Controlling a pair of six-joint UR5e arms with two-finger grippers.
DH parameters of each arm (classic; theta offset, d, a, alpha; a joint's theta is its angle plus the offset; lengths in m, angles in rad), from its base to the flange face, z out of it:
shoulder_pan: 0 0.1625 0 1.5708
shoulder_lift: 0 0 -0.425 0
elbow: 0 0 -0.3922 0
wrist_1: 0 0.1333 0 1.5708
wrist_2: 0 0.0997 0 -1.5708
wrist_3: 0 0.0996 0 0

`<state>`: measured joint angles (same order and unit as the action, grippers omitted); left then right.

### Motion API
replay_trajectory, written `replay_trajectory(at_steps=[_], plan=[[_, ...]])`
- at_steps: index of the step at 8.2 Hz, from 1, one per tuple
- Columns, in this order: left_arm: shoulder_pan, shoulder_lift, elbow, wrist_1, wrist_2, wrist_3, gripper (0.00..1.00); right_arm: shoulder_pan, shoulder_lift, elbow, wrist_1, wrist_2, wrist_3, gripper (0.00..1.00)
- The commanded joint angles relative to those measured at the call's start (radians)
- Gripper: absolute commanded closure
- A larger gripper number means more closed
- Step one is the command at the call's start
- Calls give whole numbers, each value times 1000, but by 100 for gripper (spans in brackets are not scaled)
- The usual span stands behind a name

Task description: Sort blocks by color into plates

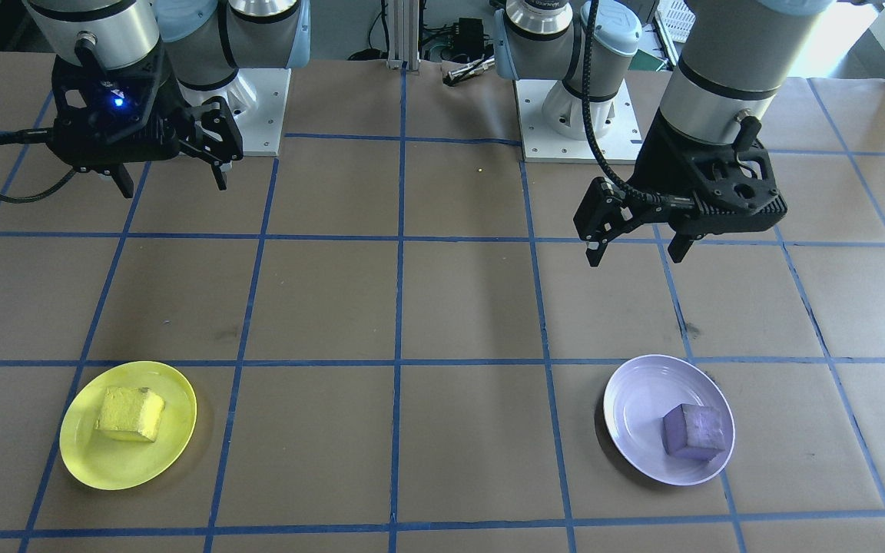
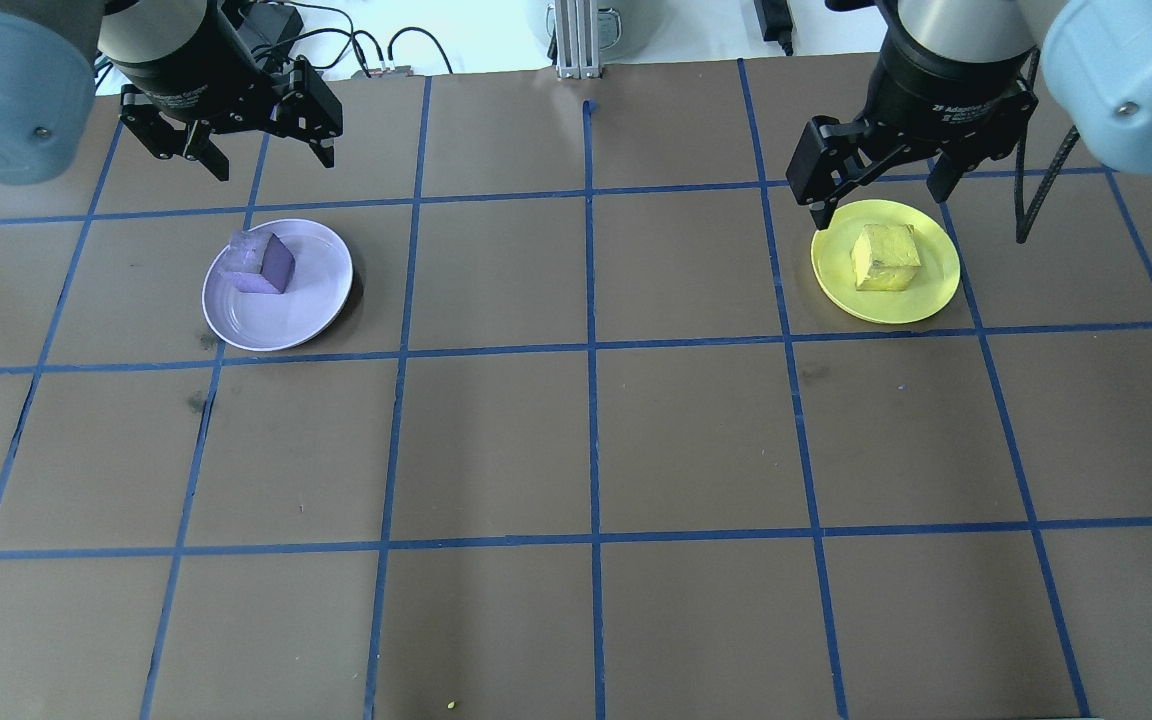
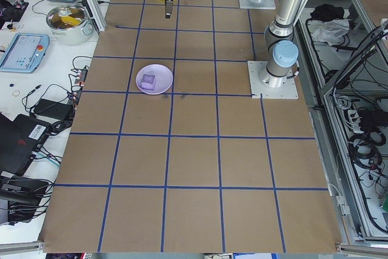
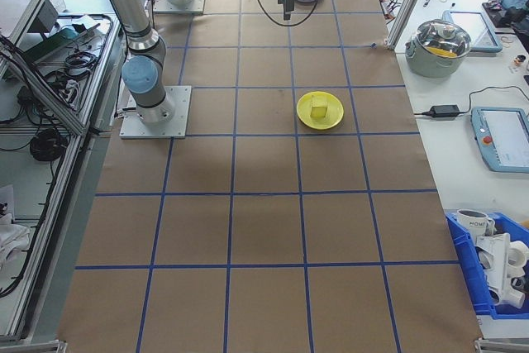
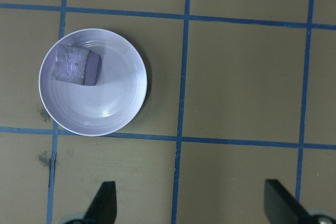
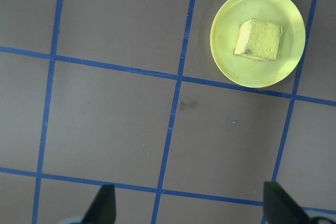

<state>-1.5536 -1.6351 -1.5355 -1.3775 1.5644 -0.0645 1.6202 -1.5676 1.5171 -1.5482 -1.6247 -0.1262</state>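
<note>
A purple block (image 2: 261,262) lies in the lavender plate (image 2: 308,300), toward its rim. The yellow block (image 2: 886,257) rests near the middle of the yellow plate (image 2: 876,306). My left gripper (image 2: 274,166) hangs open and empty above the table, on the robot's side of the lavender plate (image 1: 634,399). On the robot's side of the yellow plate hovers my right gripper (image 2: 879,208), also open and holding nothing. The left wrist view shows the purple block (image 5: 76,65) well beyond the fingertips (image 5: 104,203). Likewise the yellow block (image 6: 257,39) sits far from the right fingertips (image 6: 104,205).
Brown paper with a blue tape grid (image 2: 591,350) covers the table. The arms' base plates (image 1: 573,127) stand at the robot's side. Benches beside the table carry a pot (image 4: 444,43), tablets (image 4: 504,138) and a blue bin (image 4: 496,262).
</note>
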Motion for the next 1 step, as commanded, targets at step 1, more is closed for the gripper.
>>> replay_trajectory(at_steps=[1], plan=[[-3, 41, -38, 0, 5, -1, 0, 1, 0, 1, -6, 2, 2, 0]])
